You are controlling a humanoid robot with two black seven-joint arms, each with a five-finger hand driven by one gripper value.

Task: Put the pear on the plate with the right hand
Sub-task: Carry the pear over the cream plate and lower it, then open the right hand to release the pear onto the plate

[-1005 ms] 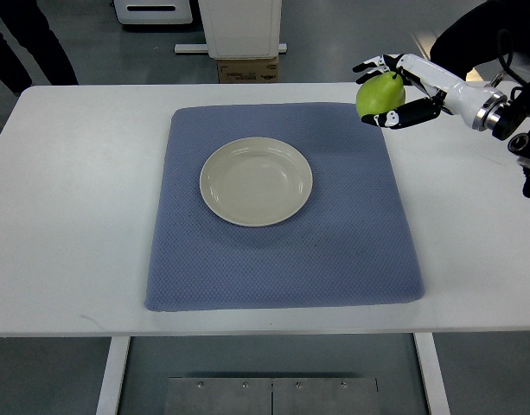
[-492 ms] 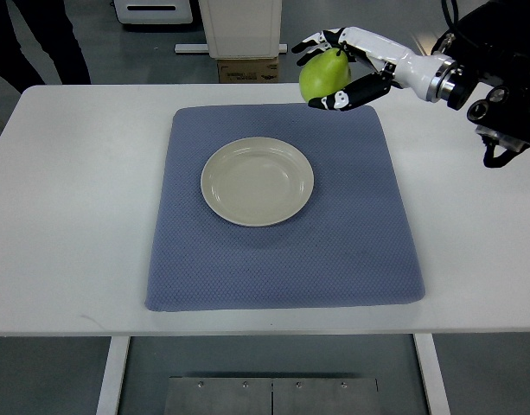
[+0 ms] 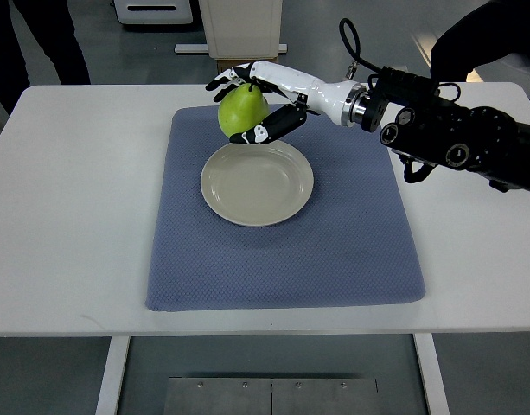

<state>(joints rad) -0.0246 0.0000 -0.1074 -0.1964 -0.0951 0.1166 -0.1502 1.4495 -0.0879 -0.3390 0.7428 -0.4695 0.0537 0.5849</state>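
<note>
My right hand (image 3: 247,105) is shut on a green pear (image 3: 241,108) and holds it in the air over the far edge of the plate. The cream round plate (image 3: 257,181) lies empty in the middle of a blue mat (image 3: 351,233). The right arm (image 3: 429,130) reaches in from the right edge across the mat's far right corner. The left hand is out of view.
The white table (image 3: 74,216) carries the mat. A person's dark legs (image 3: 35,43) stand beyond the far left corner. A white cabinet base and a cardboard box (image 3: 243,39) stand behind the table's far edge.
My right hand has carried the pear leftward, from beyond the mat's far right corner to over the plate's far edge. The arm now stretches further into the picture.
</note>
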